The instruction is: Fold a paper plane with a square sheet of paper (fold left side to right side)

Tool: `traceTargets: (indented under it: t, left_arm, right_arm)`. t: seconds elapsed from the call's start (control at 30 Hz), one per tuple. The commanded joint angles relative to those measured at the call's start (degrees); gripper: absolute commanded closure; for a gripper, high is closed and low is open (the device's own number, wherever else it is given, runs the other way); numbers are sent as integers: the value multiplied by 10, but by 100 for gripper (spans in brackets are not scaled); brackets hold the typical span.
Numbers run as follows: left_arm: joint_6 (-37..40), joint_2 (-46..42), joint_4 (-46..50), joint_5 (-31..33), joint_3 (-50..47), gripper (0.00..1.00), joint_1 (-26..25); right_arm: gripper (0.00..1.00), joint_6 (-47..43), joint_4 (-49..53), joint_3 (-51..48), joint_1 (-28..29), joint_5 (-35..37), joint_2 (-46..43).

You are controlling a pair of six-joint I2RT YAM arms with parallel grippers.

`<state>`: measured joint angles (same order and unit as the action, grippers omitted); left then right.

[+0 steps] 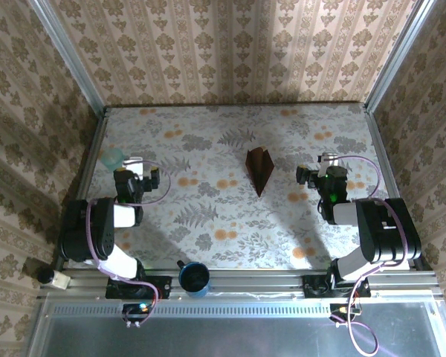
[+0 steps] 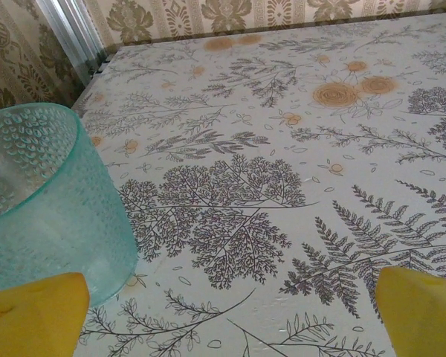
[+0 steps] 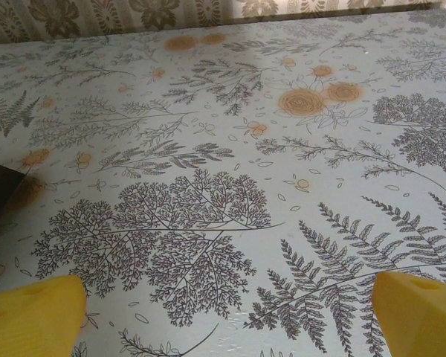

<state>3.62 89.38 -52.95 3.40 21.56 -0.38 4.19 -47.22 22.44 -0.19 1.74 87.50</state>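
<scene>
So far: the paper plane [image 1: 260,169] is seen already shaped — a narrow dark reddish-brown dart with a centre ridge, its point turned toward the arms' side. No flat square sheet is to be seen, so the folding is judged done.
Plane's place: laid flat on the table [image 1: 208,141], right of the middle, between the two arms and nearer the right one; touched by neither.
Left gripper [image 1: 137,163]: spread wide, nothing gripped. Its yellow fingertips [image 2: 33,316] are seen at the bottom corners of the left wrist view, with bare tabletop between them.
Right gripper [image 1: 325,162]: likewise spread fully, nothing held. Its yellow fingertips [image 3: 30,316] are seen over patterned tabletop. A dark corner at the left edge of the right wrist view is probably the plane's edge.
Teal cup [image 2: 44,201]: stood upright just beside the left fingers, not touched.
Blue cup [image 1: 195,277]: stood at the near edge, between the arm bases.
Left to do: little, it is judged — at most a pressing of the creases. Whether they are crisp cannot be told at this size.
</scene>
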Motion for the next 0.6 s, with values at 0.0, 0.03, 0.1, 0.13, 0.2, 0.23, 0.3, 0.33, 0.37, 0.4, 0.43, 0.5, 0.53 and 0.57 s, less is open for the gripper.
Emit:
traceTargets:
  t: [0.0,0.03,0.1,0.13,0.2,0.23,0.3,0.33,0.37,0.4,0.43,0.5,0.53,0.57]
  left_arm:
    - [-7,-4,1,-9,7,0,-3]
    - [-7,-4,1,-9,7,0,-3]
    - [-7,-4,0,-9,7,0,-3]
    - [-7,-4,1,-9,6,0,-3]
    - [-7,-4,1,-9,7,0,-3]
    - [-7,-4,1,-9,7,0,-3]
    - [-7,-4,1,-9,7,0,-3]
    - [-7,-4,1,-9,7,0,-3]
    - [-7,-4,1,-9,7,0,-3]
    - [-7,-4,2,-9,7,0,-3]
    - [-7,-4,1,-9,7,0,-4]
    - [-7,-4,1,-9,7,0,-3]
    - [-7,-4,1,-8,7,0,-3]
    - [-7,-4,1,-9,7,0,-3]
  right_arm:
    - [0,-14,-13,10,4,18,0]
    - [0,-15,-12,10,4,18,0]
    - [0,-16,-12,10,7,24,0]
    - [0,-20,-10,12,12,29,0]
    - [0,-21,-8,13,12,29,0]
    - [0,-21,-9,13,12,28,1]
    - [0,-21,-9,12,12,28,0]
    - [0,-21,-8,13,12,28,0]
    - [0,-21,-6,14,12,27,1]
    - [0,-21,-4,16,12,27,1]
    - [0,-21,-5,15,12,27,1]
    - [0,-21,-5,15,12,27,1]
    - [0,-21,-5,15,12,27,1]
    - [0,-21,-6,14,12,27,0]
